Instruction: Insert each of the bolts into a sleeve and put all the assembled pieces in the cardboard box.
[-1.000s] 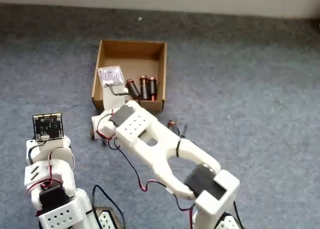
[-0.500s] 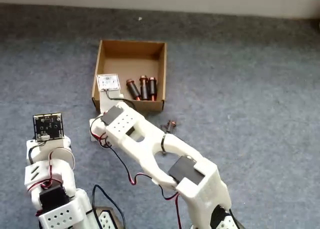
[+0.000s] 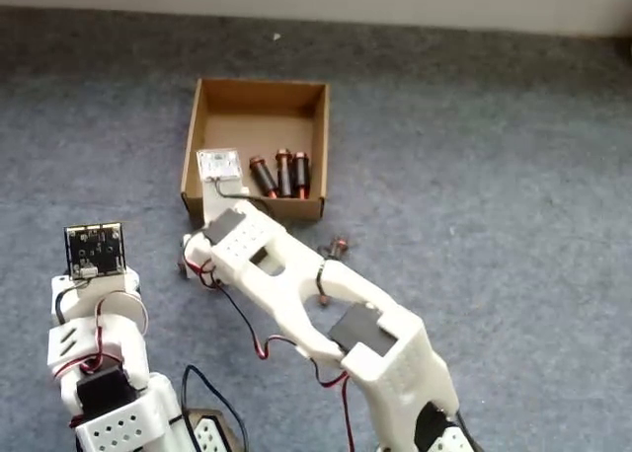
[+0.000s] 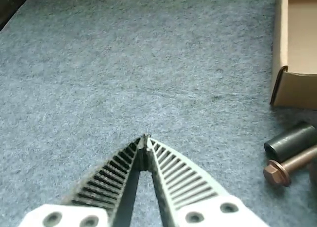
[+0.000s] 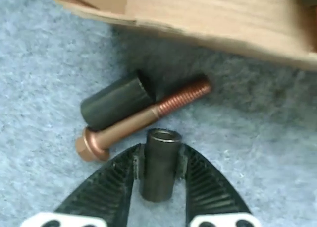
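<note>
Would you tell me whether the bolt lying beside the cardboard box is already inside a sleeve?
Out: the bolt lies alongside a loose sleeve, not through it, head and threaded end both exposed.

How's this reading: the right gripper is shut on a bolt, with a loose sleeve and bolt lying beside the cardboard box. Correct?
Not quite. The right wrist view shows the right gripper closing on a sleeve instead. The loose sleeve and bolt do lie beside the cardboard box.

Coppery metal bolt, matt dark sleeve
</note>
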{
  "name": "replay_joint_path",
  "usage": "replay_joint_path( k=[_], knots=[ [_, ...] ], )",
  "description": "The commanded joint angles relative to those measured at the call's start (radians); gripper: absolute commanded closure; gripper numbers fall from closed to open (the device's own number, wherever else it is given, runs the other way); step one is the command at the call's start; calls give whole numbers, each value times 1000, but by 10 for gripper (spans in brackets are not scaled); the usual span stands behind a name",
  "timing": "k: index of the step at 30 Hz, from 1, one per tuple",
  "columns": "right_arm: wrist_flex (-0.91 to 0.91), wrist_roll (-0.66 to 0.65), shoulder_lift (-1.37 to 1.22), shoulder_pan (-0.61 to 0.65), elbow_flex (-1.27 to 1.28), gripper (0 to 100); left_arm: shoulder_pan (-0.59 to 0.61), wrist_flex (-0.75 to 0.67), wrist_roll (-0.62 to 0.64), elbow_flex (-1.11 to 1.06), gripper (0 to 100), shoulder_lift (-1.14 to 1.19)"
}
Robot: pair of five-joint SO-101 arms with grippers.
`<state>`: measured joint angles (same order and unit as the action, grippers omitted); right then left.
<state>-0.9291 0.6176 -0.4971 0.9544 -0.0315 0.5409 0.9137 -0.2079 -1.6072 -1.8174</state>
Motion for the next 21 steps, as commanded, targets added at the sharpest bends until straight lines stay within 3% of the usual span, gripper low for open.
replay_joint_path(
  k=[1, 10, 16, 21],
  knots=[
    [4, -63, -4, -15, -24, 995, -13, -2, -5, 31, 993, -5],
    [-170, -97, 193, -36, -18, 993, -13, -2, -5, 31, 993, -5],
    [-174, -97, 420, -104, 44, 993, -15, -2, -5, 31, 993, -5],
    [-179, -180, 587, -145, 145, 993, -28, -2, -5, 22, 993, -5]
  ],
)
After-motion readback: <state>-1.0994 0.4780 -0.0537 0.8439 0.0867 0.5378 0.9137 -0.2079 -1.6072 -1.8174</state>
